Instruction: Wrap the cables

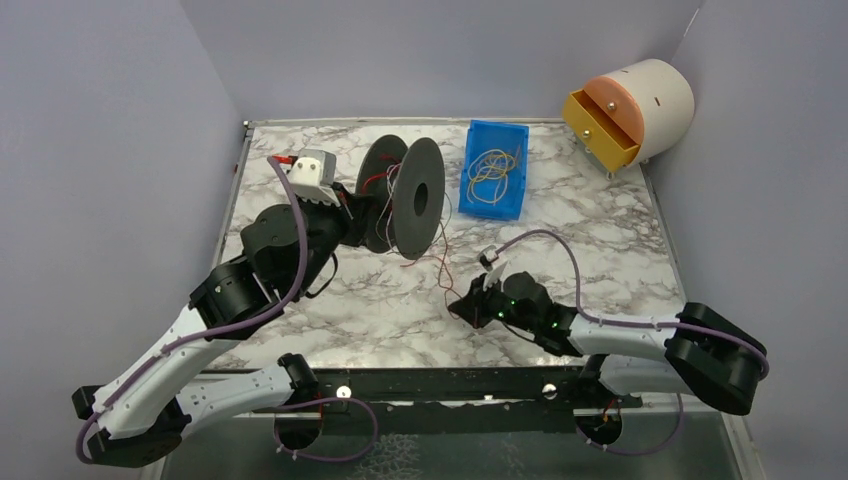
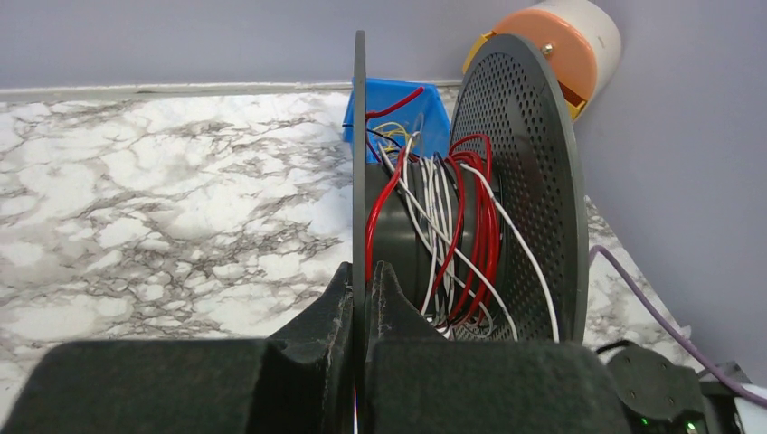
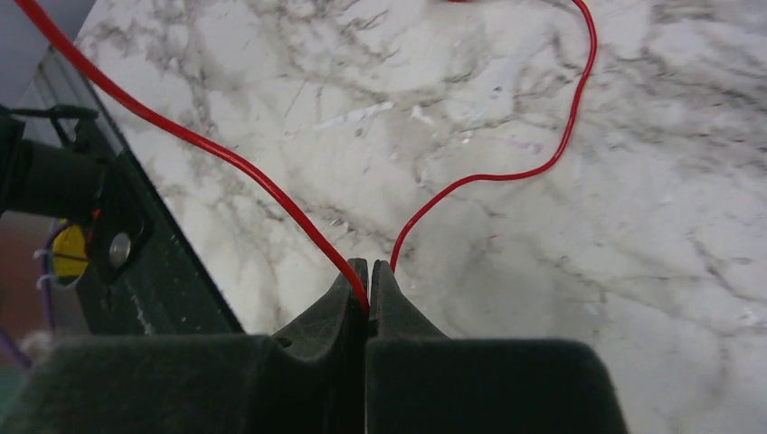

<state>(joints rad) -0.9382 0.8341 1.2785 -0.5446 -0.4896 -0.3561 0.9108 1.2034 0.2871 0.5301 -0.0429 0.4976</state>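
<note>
A black spool with two round flanges is held up in the air above the back middle of the marble table. Red and white cables are wound on its hub. My left gripper is shut on the rim of the spool's left flange, with its fingertips on either side of the rim. A thin red cable trails from the spool down to my right gripper. That gripper is shut on the red cable, low over the table, and a loop of the cable lies on the marble ahead.
A blue bin holding yellow wire loops sits right of the spool. A white cylinder with an orange face and a yellow drawer stands at the back right corner. A black rail runs along the table's near edge. Grey walls enclose three sides.
</note>
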